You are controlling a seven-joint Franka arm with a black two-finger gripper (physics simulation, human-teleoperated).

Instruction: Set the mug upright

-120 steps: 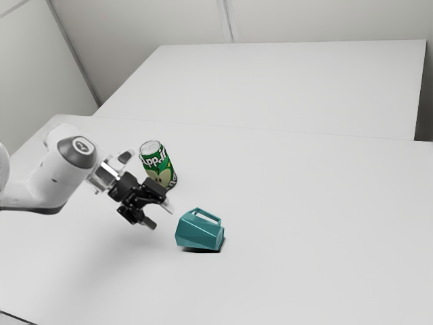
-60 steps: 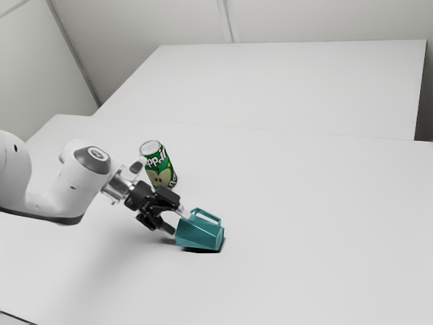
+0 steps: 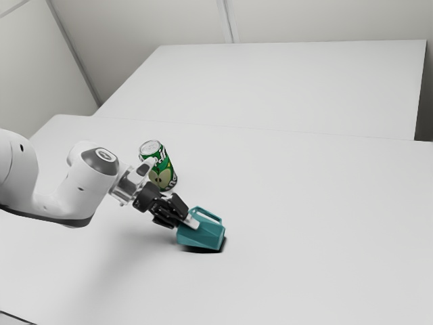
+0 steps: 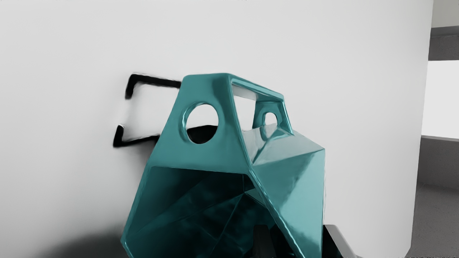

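Mug, teal, faceted, glossy (image 3: 206, 238): lying on its side on the white bench (image 3: 318, 203), well apart from the far edge, handle (image 4: 212, 87) uppermost, mouth towards the black two-finger hand (image 3: 193, 223). Hand: clamped on the mug's wall, one finger inside, one outside. Can, green, cylindrical, apple-printed (image 3: 161, 177): upright, nearer that edge.

2 things are on the table (image 3: 311, 203): a can (image 3: 161, 170) and a mug (image 3: 207, 237). The can stands nearer the table's far edge and its far corner on the exterior view's left. The mug lies on its side, before the can and farther toward the exterior view's right. The gripper (image 3: 189, 222) has the mug's wall between its 2 fingers, 1 inside and 1 outside. Beyond the far edge lies another flat surface (image 3: 291, 81).
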